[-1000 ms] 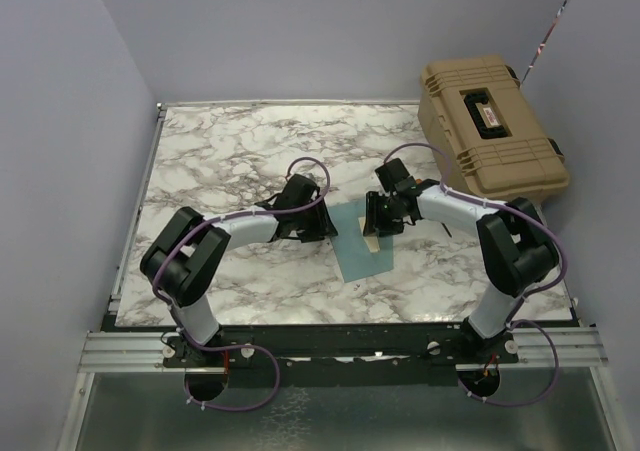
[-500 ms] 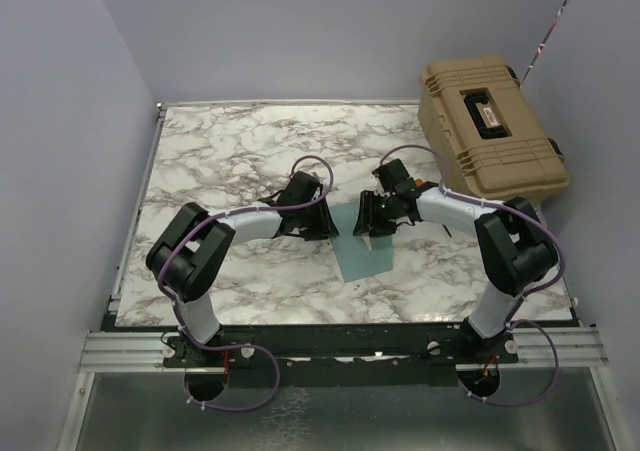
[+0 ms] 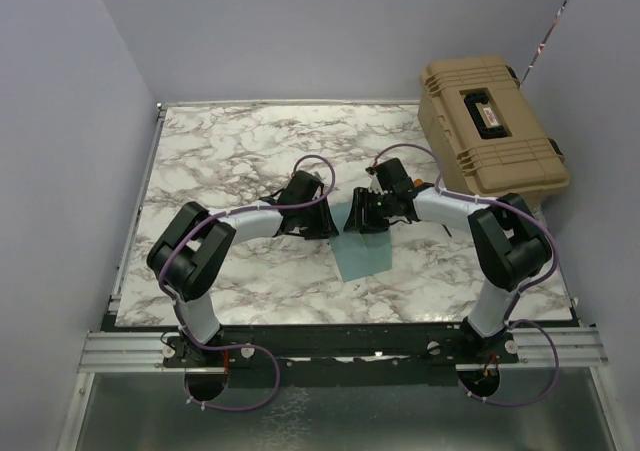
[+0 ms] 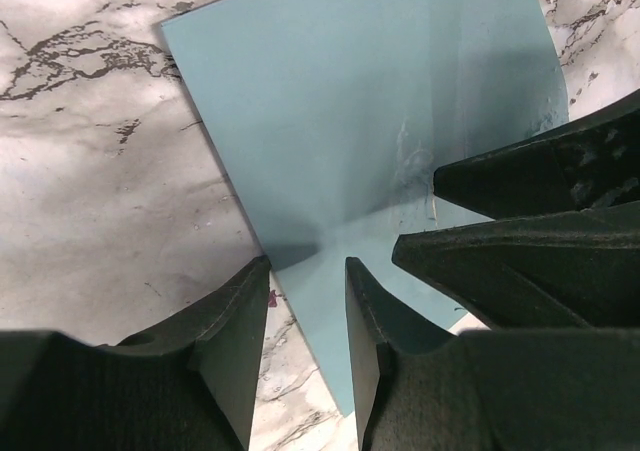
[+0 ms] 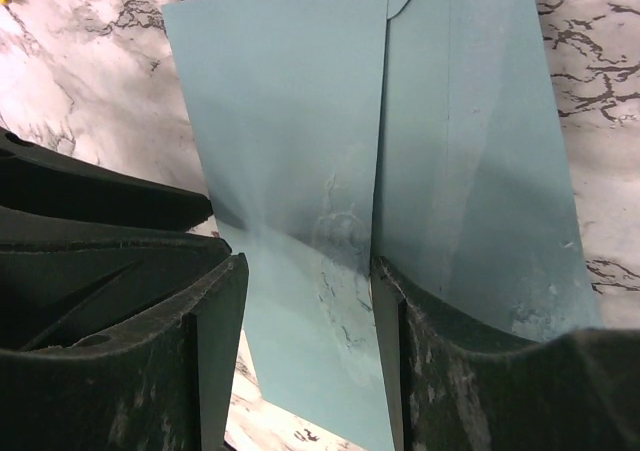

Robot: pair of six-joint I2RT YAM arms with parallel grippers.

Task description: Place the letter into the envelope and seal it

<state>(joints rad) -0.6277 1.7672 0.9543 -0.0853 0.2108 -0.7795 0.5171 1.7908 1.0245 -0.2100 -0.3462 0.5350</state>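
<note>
Now, left fingers (image 4: 235,341): apart by a narrow gap, straddling a strip of the envelope (image 5: 290,101); pinching nothing as far as visible
Right fingers (image 5: 215,351): apart, set either side of a straight teal edge running down toward one fingertip; no grip on paper to be seen
Left gripper (image 4: 306,266): low over the envelope's far end, tip to tip with its partner, close beside it
Right gripper (image 5: 310,266): facing the left one from the other side, over the same end of the envelope
Envelope: flat on the marble table (image 3: 230,161) between the two arms, far end under the grippers, near end bare and pointing toward the bases; one teal layer lapped over another along that straight edge, judged to be the flap; gold sticker not made out
Letter: no cream sheet plainly seen in any view; judged tucked inside or hidden under the fingers, cannot tell which
Tan case (image 3: 490,131): at the table's far right corner, well apart, no part in this
Step in hand: judged late; insertion probably finished or nearly so, work at the flap end, sealing not yet confirmed
Next move calls for: checking that no cream pokes out past the mouth; holding the body down with one gripper; folding the flap fully over with the other; pressing along the crease and onto the sticker spot with a flat fingertip
Care: light downward pressure only, thin paper likely to slide on smooth marble or buckle under a sideways push
</note>
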